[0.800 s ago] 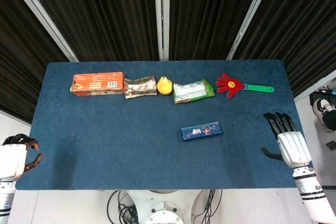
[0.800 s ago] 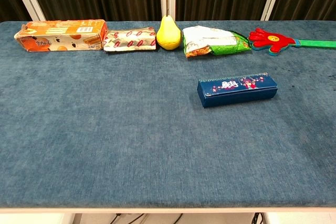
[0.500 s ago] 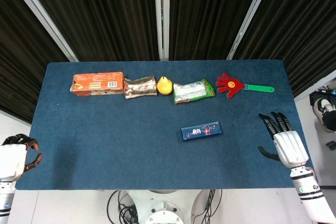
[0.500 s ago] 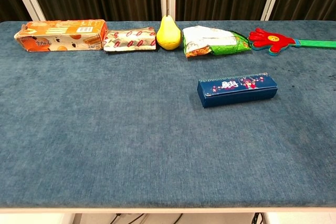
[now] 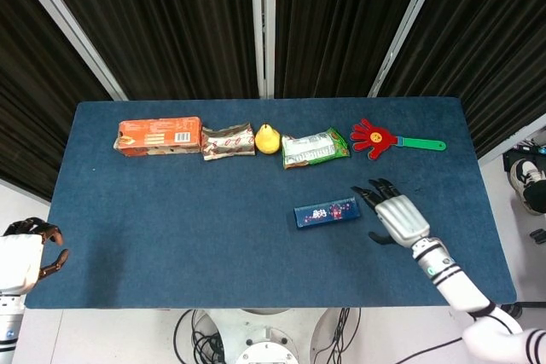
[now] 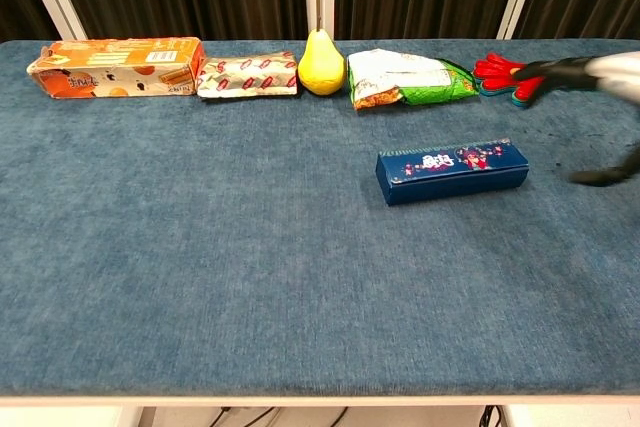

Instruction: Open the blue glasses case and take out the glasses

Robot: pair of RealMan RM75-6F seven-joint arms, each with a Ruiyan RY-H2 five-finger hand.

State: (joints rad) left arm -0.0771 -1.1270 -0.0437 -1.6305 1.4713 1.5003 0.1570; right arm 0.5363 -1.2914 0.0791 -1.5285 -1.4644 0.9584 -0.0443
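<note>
Approach step: your right hand hovers empty, fingers spread, just beside the closed blue glasses case; next, settle fingertips on its lid.

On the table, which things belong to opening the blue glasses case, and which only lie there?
Job: blue glasses case, lid closed; right hand, open, beside it.

Lying about: orange box, wrapped snack, yellow pear, green packet, red hand clapper. Left hand is off the table's corner.

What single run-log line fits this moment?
phase: reach | right hand: open, beside blue glasses case | case: closed | left hand: idle at table edge
</note>
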